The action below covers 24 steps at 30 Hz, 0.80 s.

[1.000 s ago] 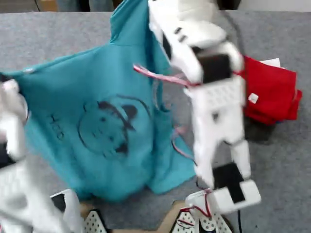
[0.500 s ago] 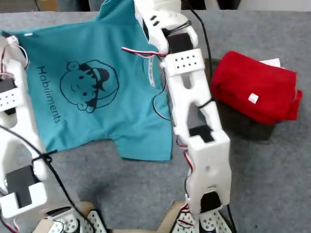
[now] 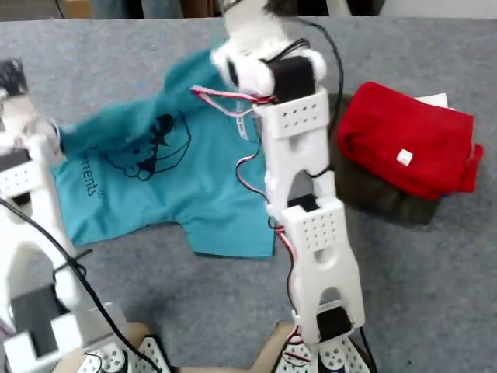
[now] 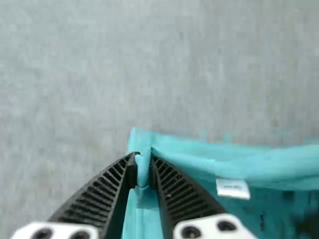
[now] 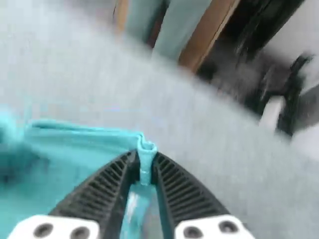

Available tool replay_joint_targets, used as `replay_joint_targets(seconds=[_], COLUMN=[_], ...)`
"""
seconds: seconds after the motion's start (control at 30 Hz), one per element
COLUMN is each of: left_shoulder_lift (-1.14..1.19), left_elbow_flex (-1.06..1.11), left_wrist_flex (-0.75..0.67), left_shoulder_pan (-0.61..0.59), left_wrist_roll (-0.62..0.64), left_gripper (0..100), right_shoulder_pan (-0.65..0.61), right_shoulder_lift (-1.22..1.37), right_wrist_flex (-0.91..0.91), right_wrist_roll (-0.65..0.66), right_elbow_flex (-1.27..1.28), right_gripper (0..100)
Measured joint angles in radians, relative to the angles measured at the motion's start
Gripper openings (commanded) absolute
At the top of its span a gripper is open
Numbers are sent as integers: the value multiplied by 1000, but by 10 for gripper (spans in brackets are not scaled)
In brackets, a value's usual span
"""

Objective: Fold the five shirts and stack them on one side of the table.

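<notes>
My left gripper [image 4: 143, 172] is clenched on a fold of the teal shirt [image 3: 155, 179]. The cloth is pinched between my two ribbed black fingers [image 4: 109, 189], and a narrow strip of it sticks out past the tips. A small white label [image 4: 232, 188] is sewn on the fabric just beside that grip.

My right gripper [image 5: 142, 167] is clamped the same way on another edge of the same shirt, with a little peak of teal cloth squeezed between the jaws.

The teal shirt is on the left half of the grey table [image 3: 435, 295] and reaches toward the far edge. Its printed front faces up. The far part is bunched and raised where I hold it. The near part, with one sleeve, lies flat on the table between my two arms.

A folded red shirt [image 3: 408, 140] sits near the right edge of the table, well apart from the teal one. It rests on top of a folded dark shirt [image 3: 373, 194] and has a small white tag [image 3: 404, 158] on its upper side.
</notes>
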Motion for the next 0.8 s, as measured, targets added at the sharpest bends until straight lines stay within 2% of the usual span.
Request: replay_joint_targets(seconds=[0.13, 0.3, 0.53, 0.8], left_shoulder_lift=[-117, -183, -192, -192], left_elbow_flex=[207, 351, 385, 417], left_wrist_flex=[5, 8, 6, -40], left_shoulder_pan=[-18, -54, -115, -135], left_wrist_roll=[-81, -94, -101, -133], left_gripper=[29, 29, 29, 29], right_shoulder_pan=[11, -2, -46, -43], right_shoulder_lift=[-28, -189, -526, -790], right_wrist_flex=[55, 60, 51, -187], right_wrist_roll=[11, 11, 23, 21], right_elbow_flex=[17, 224, 884, 1622], right_gripper=[13, 13, 13, 13])
